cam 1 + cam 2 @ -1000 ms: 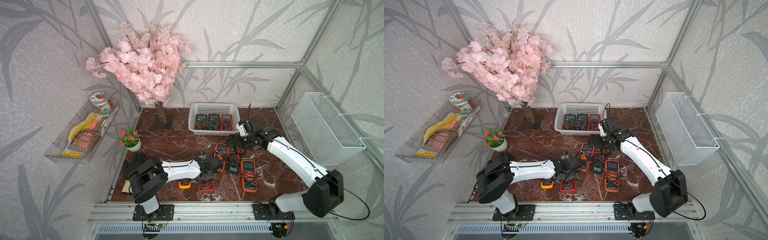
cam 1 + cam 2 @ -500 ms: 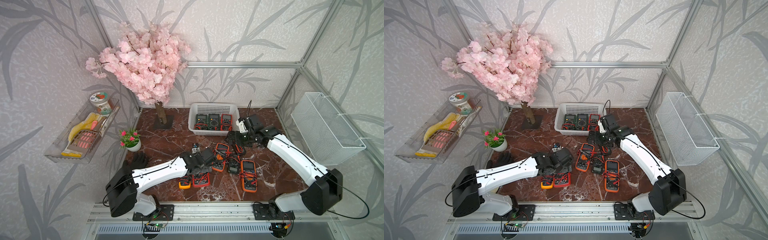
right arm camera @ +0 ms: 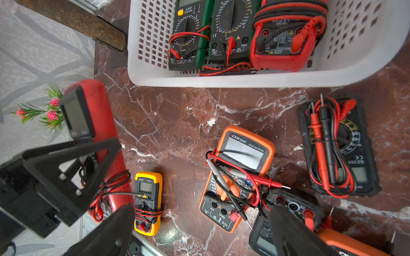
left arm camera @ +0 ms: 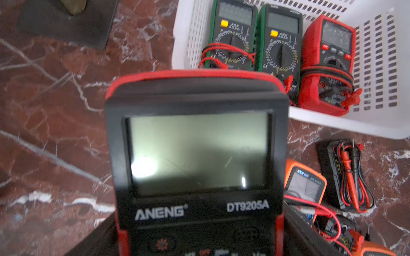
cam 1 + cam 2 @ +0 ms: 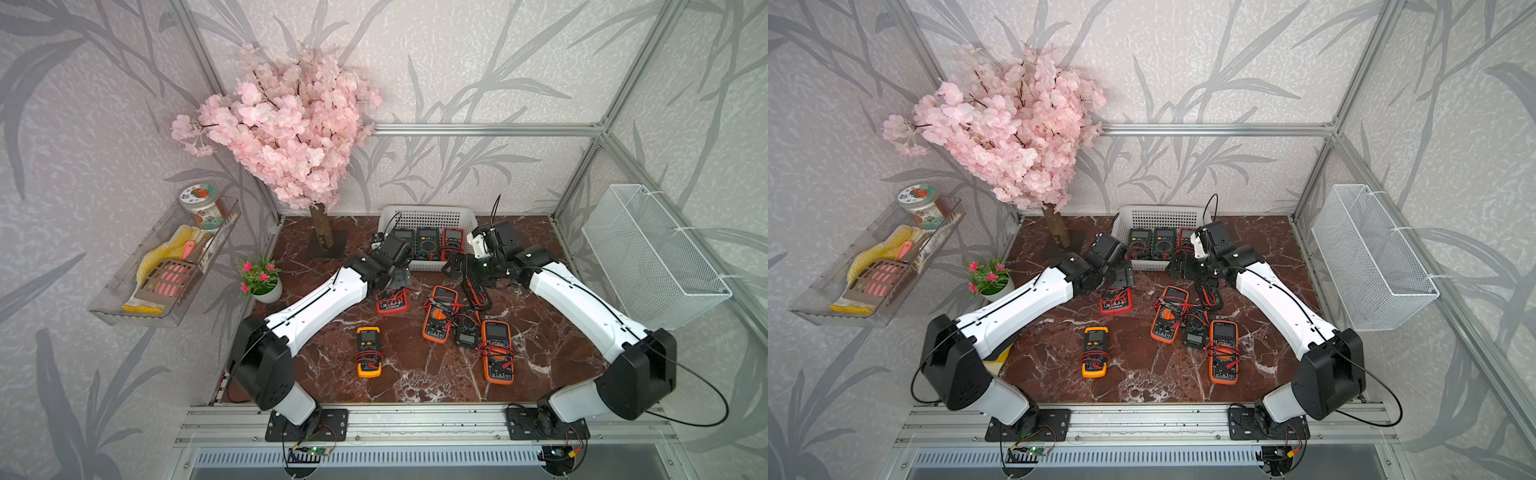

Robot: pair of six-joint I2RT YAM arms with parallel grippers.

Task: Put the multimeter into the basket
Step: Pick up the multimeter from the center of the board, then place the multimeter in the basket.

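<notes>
Left wrist view: red multimeter (image 4: 195, 155) gripped inside left claw (image 4: 199, 241), near basket (image 4: 332, 124).

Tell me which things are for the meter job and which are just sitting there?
For the job: basket; red meter, held by the left gripper; right gripper, open and empty; five loose meters; three meters in the basket.

Just lying about: pink tree; flower pot; wire bin; shelf; jar.

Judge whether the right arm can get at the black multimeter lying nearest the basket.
Probably yes: the open right gripper hangs close by the black multimeter, which lies flat on the table with only its own leads wrapped over it.
</notes>
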